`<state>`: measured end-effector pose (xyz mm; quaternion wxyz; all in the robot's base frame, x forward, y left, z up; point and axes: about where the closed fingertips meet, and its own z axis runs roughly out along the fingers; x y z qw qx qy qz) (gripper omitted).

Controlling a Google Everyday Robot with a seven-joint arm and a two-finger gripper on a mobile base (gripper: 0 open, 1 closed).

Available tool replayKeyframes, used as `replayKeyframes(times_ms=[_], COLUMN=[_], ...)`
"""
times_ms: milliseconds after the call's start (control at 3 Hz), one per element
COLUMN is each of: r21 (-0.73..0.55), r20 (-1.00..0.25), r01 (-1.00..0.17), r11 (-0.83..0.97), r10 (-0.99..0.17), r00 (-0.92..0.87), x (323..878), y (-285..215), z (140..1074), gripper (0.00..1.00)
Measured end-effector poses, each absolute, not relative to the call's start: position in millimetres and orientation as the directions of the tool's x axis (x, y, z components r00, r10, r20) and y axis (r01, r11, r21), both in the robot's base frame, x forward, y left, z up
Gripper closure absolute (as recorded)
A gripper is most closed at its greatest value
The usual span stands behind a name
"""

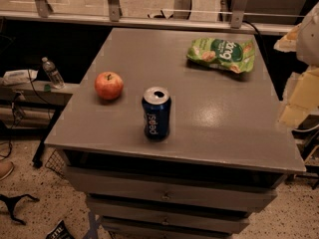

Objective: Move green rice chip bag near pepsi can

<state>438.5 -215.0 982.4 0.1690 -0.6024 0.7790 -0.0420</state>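
Right of the table (224, 133) hangs the gripper (301, 86), open or closed I cannot tell, touching neither green rice chip bag (221, 54) nor pepsi can (156, 112)

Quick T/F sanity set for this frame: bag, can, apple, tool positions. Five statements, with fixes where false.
1. The green rice chip bag lies flat near the far right corner of the table. True.
2. The pepsi can lies on its side. False: it stands upright near the front edge.
3. The apple sits to the can's left in the view, apart from it. True.
4. The bag touches the can. False: a stretch of bare tabletop separates them.
5. The tool grips the bag. False: it is at the right edge of the view, beside the table, apart from the bag.
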Motion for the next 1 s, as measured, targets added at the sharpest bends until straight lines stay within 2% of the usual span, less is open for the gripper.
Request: replayKeyframes(times_ms=[333,1000], r21=[-0.271,-0.376], r20=[-0.213,-0.289], r01=[-0.924,-0.889], r11=[0.270,0.261], r10=[-0.953,-0.945], r00=[-0.216,-0.155], x=[439.0,517.8], y=[-214.9,-212.2], z=[982.9,973.9], gripper=[0.00,0.00])
